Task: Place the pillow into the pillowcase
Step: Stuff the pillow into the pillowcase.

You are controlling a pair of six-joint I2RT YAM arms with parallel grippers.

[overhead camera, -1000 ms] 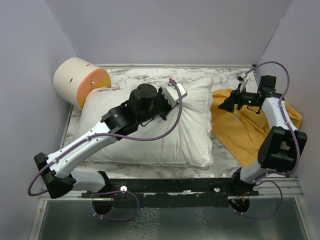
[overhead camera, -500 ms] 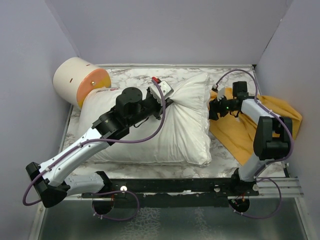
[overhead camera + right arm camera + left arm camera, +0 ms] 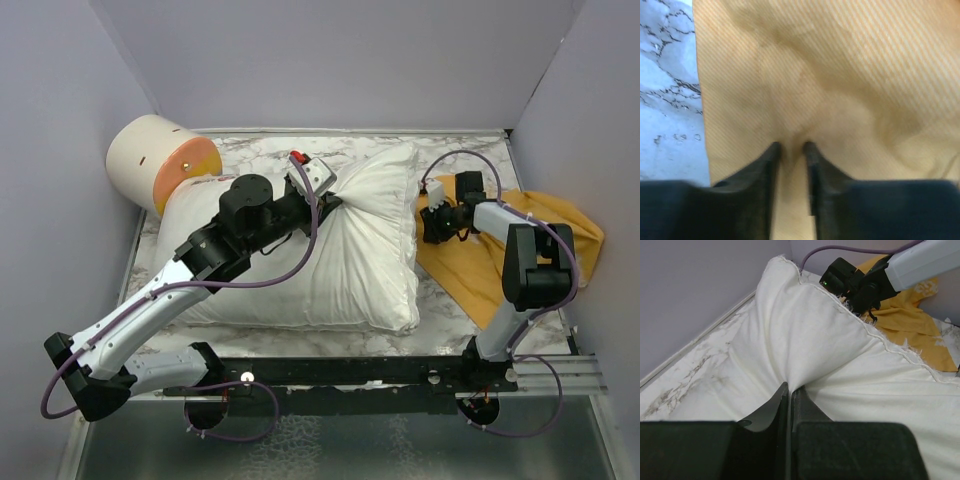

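The white pillow [image 3: 350,260] lies across the marble table, its far edge gathered into a peak. My left gripper [image 3: 335,203] is shut on that peak, and a pleat of pillow fabric [image 3: 815,330] fans out from its tips [image 3: 790,386]. Just right of the pillow lies the crumpled orange-yellow pillowcase [image 3: 500,260]. My right gripper [image 3: 428,228] presses down on the pillowcase's left edge. In the right wrist view its jaws [image 3: 791,145] stand a narrow gap apart, with a small ridge of pillowcase [image 3: 840,75] rising between the tips.
A cream-and-orange cylinder [image 3: 160,165] rests at the back left, touching the pillow's corner. Grey walls close in the table [image 3: 270,150] on the left, back and right. The right arm's cable loops over the pillowcase.
My left gripper has pulled the pillow's far edge leftward, bunching it. The right gripper has swung left and down onto the pillowcase's edge by the pillow, and its jaws have narrowed.
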